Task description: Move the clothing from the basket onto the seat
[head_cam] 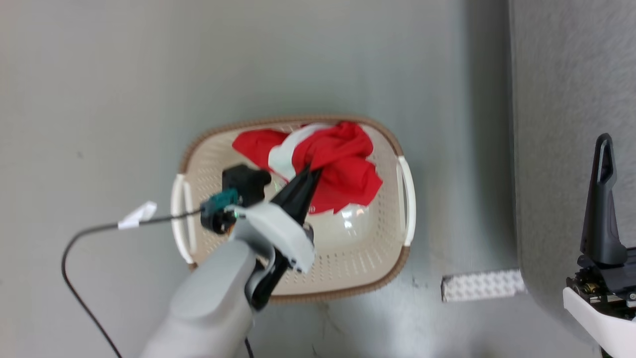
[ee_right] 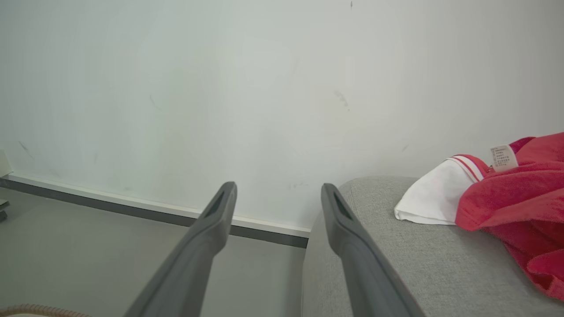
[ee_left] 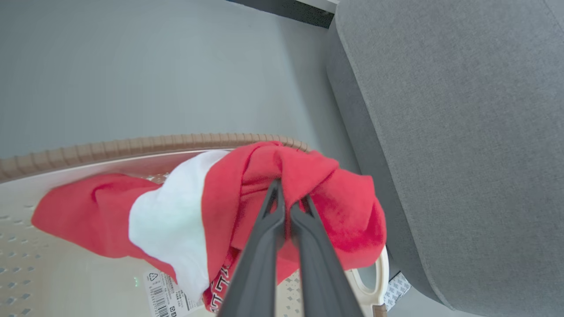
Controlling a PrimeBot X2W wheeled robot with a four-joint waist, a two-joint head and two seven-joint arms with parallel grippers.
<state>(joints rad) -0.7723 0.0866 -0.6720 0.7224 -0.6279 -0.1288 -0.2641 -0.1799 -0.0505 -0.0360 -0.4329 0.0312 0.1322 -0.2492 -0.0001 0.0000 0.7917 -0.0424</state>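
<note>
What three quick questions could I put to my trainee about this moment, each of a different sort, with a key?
1. True or false: the left gripper is shut on the red garment at the basket.
2. Multiple choice: the right gripper is A) shut on a garment, B) open and holding nothing, C) clamped on a basket handle.
3. Fill in: a second red-and-white garment lies on the grey ____.

Key: 1 true. 2 B. 3 seat.
</note>
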